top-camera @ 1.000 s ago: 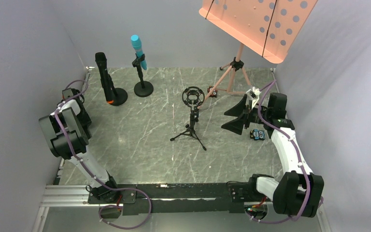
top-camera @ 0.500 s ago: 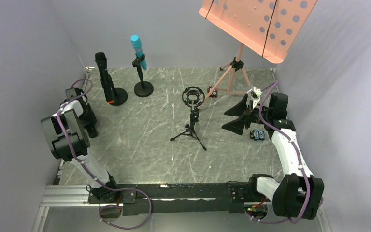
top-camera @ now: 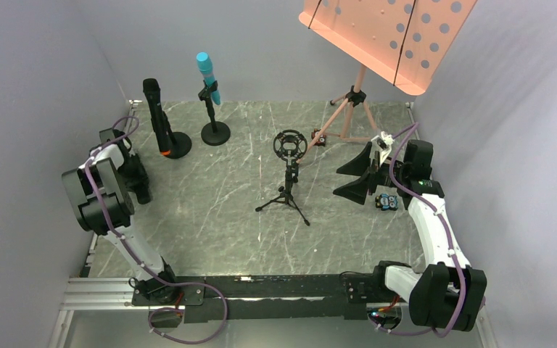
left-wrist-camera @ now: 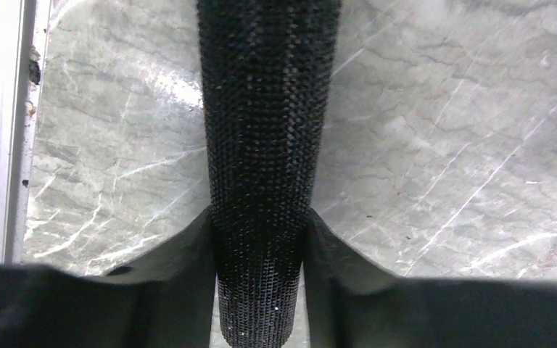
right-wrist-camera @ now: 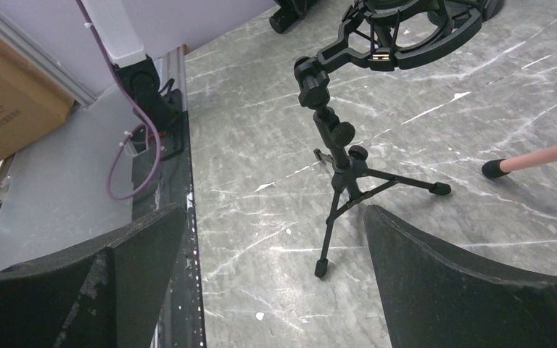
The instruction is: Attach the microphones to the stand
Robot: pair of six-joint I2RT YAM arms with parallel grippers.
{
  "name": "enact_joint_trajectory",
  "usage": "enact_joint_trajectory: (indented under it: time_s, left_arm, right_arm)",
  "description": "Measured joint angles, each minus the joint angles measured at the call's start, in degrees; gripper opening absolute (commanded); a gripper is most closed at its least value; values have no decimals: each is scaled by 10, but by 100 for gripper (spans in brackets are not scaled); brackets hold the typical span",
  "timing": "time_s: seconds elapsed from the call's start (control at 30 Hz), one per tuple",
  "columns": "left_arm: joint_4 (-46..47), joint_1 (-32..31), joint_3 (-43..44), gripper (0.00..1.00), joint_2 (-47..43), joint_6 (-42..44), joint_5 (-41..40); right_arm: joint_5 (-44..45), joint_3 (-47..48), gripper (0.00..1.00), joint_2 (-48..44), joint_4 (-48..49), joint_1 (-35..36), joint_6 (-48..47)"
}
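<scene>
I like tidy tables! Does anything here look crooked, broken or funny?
Nothing looks broken, spilled or knocked over. The only unfinished bit: the black ring-shaped holder on the small tripod in the middle is empty, while the left gripper clamps a black mesh-covered microphone off to the left.

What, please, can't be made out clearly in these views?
Left gripper: clamped on or merely flanking the mesh microphone, unclear in the wrist view.
Mesh microphone: upper end cut by the wrist frame's edge; top view, hidden under that gripper.
Small blue item: too small, top view.
</scene>
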Motion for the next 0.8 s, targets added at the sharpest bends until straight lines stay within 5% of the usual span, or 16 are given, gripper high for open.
enact_joint_trajectory:
  time_s: [0.1, 0.3, 0.8]
  left_arm:
    - [1, 3, 0, 2, -1, 2, 6]
    - [16, 6, -57, 0, -66, 0, 23]
    - [124, -9, -177, 0, -525, -46, 186]
  right_arm:
    - [0, 0, 100, 0, -2, -1, -3]
    - [-1, 0, 100, 0, -2, -3, -5]
    - [-1, 1, 100, -3, -18, -3, -26]
